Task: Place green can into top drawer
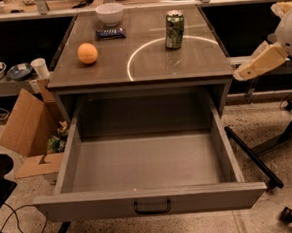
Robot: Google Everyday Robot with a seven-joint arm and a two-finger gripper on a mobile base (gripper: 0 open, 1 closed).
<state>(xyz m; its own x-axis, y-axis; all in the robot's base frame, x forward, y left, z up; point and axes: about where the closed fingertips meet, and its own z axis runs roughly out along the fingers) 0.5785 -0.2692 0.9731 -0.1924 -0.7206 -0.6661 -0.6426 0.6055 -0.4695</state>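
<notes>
The green can (174, 30) stands upright on the counter top, right of centre, on a white ring mark. The top drawer (151, 202) is pulled wide open below the counter; its grey inside holds nothing and its black handle (152, 207) is centred on the front panel. My gripper (252, 65) is at the right edge of the view, a cream-coloured piece pointing left, just off the counter's right front corner. It is well to the right of the can, nearer the camera, and holds nothing that I can see.
An orange (87, 53), a white bowl (110, 14) and a dark snack bar (111, 33) sit on the counter's left and back. An open cardboard box (29, 129) stands on the floor at left. Black chair legs (254, 161) lie at right.
</notes>
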